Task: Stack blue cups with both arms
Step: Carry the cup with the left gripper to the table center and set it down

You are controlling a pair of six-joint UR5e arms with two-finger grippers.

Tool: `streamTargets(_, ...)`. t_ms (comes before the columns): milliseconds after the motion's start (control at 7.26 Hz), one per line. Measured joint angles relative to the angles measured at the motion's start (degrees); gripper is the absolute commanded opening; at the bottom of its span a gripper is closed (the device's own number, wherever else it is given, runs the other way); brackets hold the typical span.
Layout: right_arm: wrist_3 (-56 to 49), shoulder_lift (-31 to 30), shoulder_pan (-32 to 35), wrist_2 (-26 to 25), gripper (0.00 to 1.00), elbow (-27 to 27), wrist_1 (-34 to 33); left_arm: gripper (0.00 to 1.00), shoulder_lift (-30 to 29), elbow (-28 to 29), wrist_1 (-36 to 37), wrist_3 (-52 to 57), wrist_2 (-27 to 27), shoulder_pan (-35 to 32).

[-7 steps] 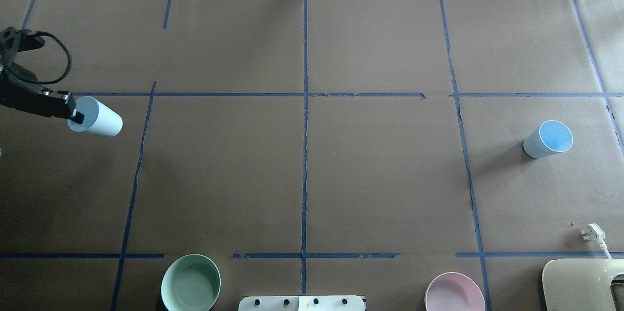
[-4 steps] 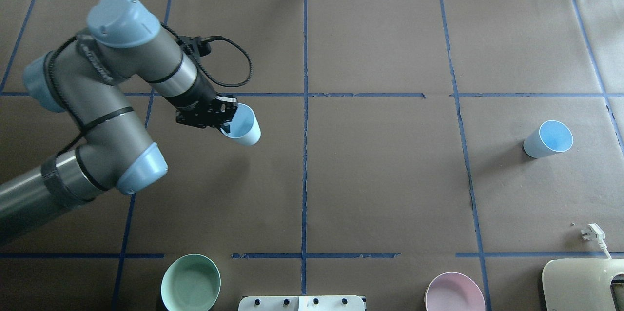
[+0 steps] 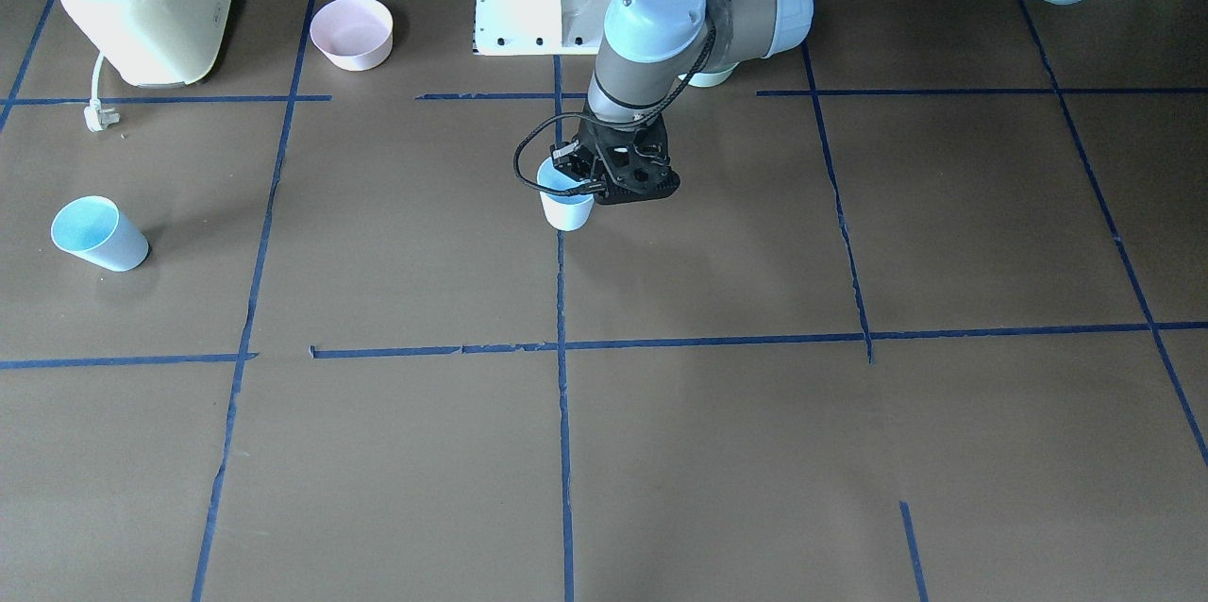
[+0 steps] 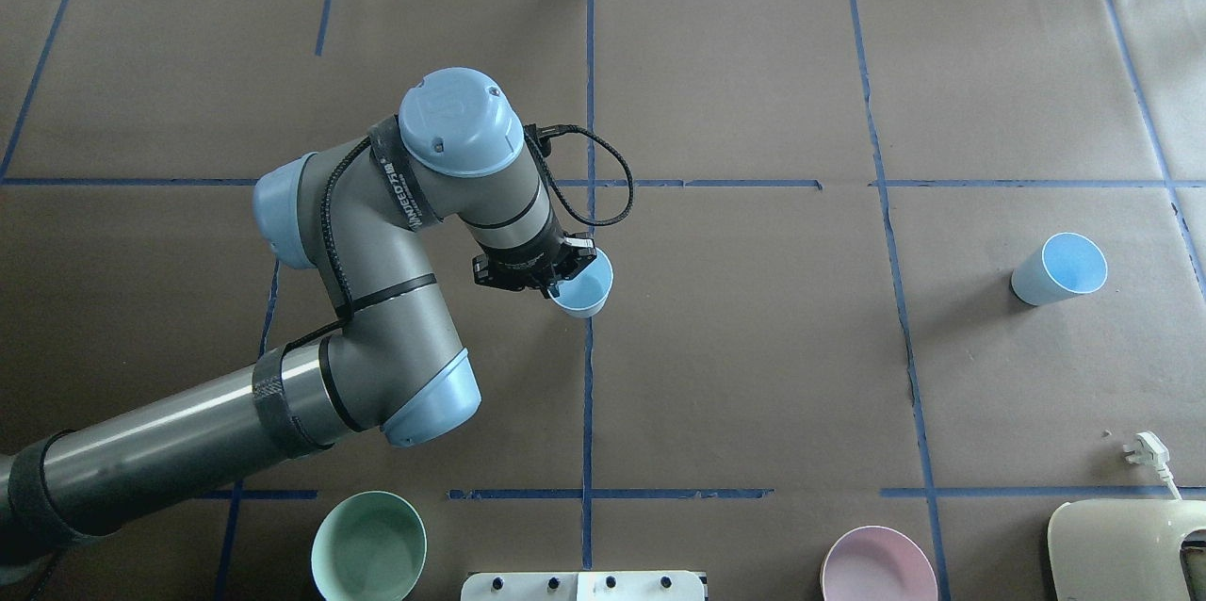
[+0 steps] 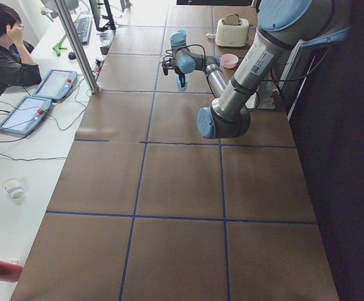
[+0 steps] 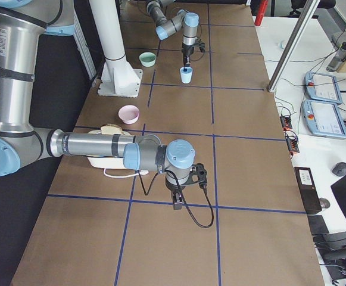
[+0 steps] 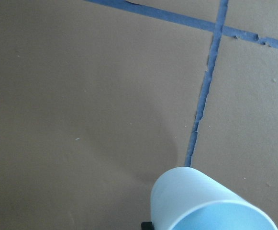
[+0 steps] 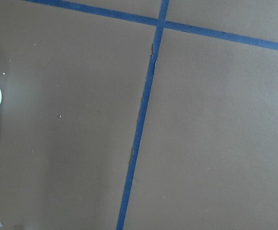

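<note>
My left claw (image 4: 558,283) pinches a blue cup (image 4: 589,288) by its rim at the bench (image 4: 754,375) centre. The arm lettering (image 4: 407,196) is blurred. Right claw (image 6: 177,202): empty; open or closed, I cannot tell.

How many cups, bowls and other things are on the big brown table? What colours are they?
Blue cups: 2, the held cup in the left gripper and the lone cup
Bowls: 2, the pink bowl and the green bowl
Toasters: 1, the cream toaster
Total: 5
</note>
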Motion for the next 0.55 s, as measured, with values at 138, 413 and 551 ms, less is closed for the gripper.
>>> streamTargets(138,0.0,0.0,0.0,0.0,1.0,0.0,0.0,0.26,-0.3,0.9,-0.1,0.0,0.4,0.4)
streamTargets(413,0.0,0.0,0.0,0.0,1.0,0.0,0.0,0.88,-0.4,1.9,-0.3,0.2,1.8,1.3)
streamTargets(551,0.0,0.0,0.0,0.0,1.0,-0.1,0.0,1.0,-0.4,2.2,-0.3,0.3,2.6,1.7)
